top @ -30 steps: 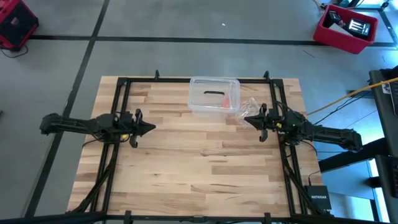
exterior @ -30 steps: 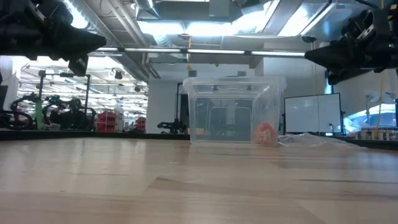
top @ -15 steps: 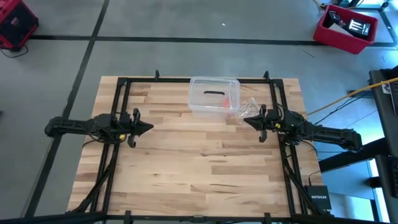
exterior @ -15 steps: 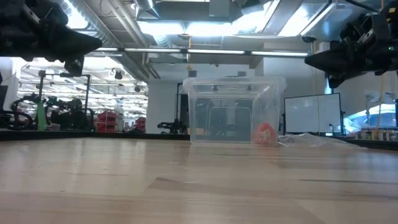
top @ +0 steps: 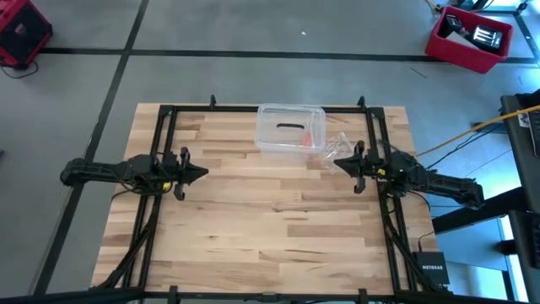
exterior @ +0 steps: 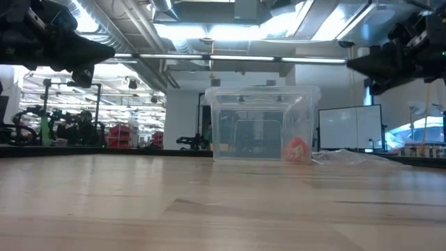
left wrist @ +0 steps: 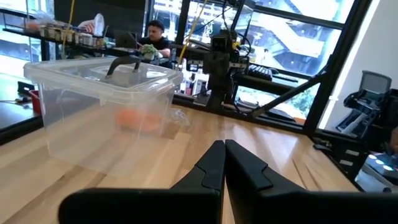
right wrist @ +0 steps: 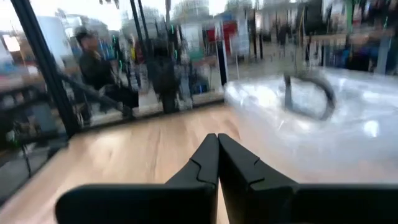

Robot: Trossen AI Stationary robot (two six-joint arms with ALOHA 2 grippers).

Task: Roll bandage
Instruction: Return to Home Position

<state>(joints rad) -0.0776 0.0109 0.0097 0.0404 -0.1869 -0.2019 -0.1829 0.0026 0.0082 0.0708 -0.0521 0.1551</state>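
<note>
- The bandage (top: 310,135), a small orange lump, lies inside the clear box (top: 274,142), low against the wall at its right end.
- The box stands at the middle of the far edge of the desk (top: 253,236), with its lid on and a dark handle on top.
- A crinkled clear bag (top: 339,142) lies on the desk just right of the box.
- The left end effector (top: 204,174) hovers over the desk's left part, well apart from the box, fingers pressed together and holding nothing.
- The right end effector (top: 337,163) hovers beside the bag, near the box's right front corner, fingers together and empty.
</note>
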